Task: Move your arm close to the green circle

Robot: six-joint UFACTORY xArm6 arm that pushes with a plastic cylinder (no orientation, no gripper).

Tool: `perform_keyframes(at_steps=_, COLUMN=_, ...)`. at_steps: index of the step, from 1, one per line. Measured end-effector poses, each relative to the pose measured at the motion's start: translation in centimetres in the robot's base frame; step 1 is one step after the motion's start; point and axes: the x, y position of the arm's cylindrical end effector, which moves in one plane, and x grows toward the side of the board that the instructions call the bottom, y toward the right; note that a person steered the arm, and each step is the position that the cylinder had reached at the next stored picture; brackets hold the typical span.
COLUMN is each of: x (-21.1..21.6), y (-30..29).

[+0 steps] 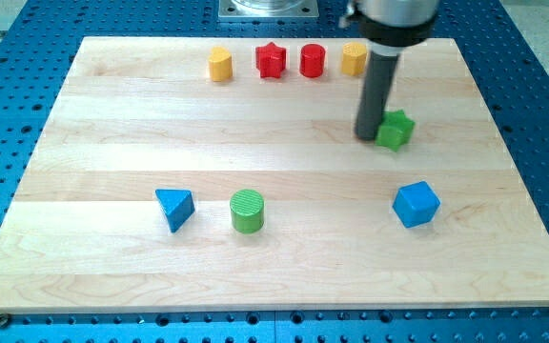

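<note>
The green circle stands on the wooden board at the lower middle. My tip is at the view's right, in the upper half, far up and to the right of the green circle. The tip sits right against the left side of a green star.
A blue triangle lies just left of the green circle. A blue cube is at the lower right. Along the top edge stand a yellow block, a red star, a red cylinder and another yellow block.
</note>
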Motion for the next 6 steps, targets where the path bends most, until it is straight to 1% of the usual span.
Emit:
perform_keyframes(at_steps=1, x=0.0, y=-3.4)
perform_keyframes(at_steps=2, x=0.1, y=-14.2)
perform_keyframes(at_steps=3, x=5.0, y=-19.6)
perform_keyframes(at_steps=4, x=9.7, y=-20.1)
perform_keyframes(at_steps=6, x=16.1, y=-21.5)
